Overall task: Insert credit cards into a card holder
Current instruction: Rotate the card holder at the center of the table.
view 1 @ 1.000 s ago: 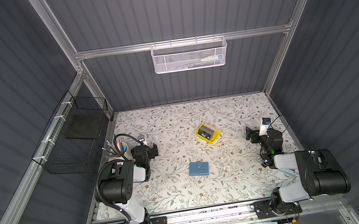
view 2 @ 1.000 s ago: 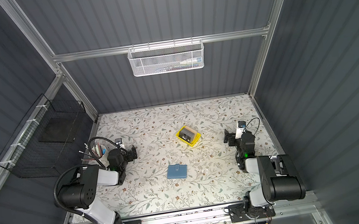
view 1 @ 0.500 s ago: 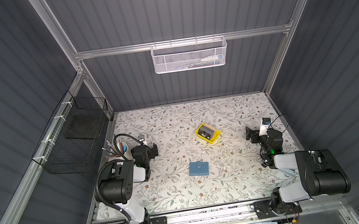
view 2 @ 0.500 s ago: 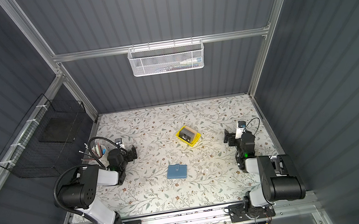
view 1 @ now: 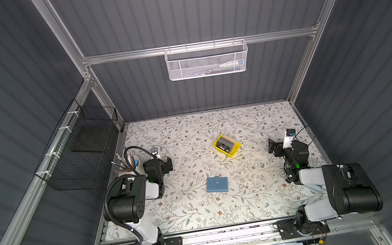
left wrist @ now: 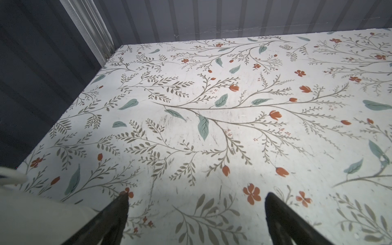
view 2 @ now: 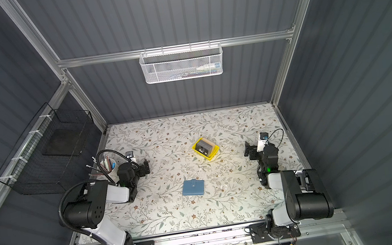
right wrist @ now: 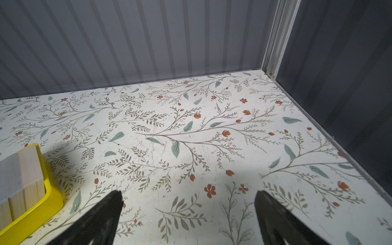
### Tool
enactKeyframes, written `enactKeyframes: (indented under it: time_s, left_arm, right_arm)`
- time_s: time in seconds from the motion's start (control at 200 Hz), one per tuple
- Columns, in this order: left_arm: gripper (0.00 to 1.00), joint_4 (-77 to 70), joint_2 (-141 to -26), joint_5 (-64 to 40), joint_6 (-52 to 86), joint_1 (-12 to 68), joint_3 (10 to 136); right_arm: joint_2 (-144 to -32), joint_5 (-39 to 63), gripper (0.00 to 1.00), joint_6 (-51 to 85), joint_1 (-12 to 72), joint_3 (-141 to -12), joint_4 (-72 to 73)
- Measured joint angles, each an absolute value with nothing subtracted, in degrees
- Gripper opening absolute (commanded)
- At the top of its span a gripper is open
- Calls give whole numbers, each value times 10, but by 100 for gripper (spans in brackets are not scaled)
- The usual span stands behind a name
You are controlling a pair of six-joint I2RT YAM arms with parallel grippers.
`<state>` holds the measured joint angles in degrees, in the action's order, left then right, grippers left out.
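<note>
**While both arms sit folded at the table's sides, cards and holder lie untouched**

With the back wall taken as twelve, the floral table (view 1: pixel 190 129) fills the cell floor in both top views. The left arm (view 1: pixel 126 204) rises from its base near seven and folds back on itself, its wrist low at nine and aimed toward twelve. The right arm (view 1: pixel 348 190) mirrors it from a base near five, with its wrist at three aimed toward twelve.

A yellow tray (view 1: pixel 232 154) sits skewed just off centre toward one. The card holder (view 1: pixel 217 184) lies flat and closed just off centre toward six, its tab across the cover, well apart from both arms. The credit cards (view 1: pixel 226 145) are stacked black inside the tray, with white lettering on the top one.

The left gripper (left wrist: pixel 196 197) has its jaws spread wide over bare table, grasping nothing. The right gripper (right wrist: pixel 188 195) is likewise released and empty, with the tray's corner near it.
</note>
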<state>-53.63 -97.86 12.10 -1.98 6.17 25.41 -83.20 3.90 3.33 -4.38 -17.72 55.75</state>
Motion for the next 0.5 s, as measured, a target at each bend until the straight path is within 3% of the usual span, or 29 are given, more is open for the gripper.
enactKeyframes:
  time_s: [0.5]
  left_arm:
    - [100,-520,-938,119,-24,62,251]
  right_arm:
    - [-816,13,99,39,-44,-148,604]
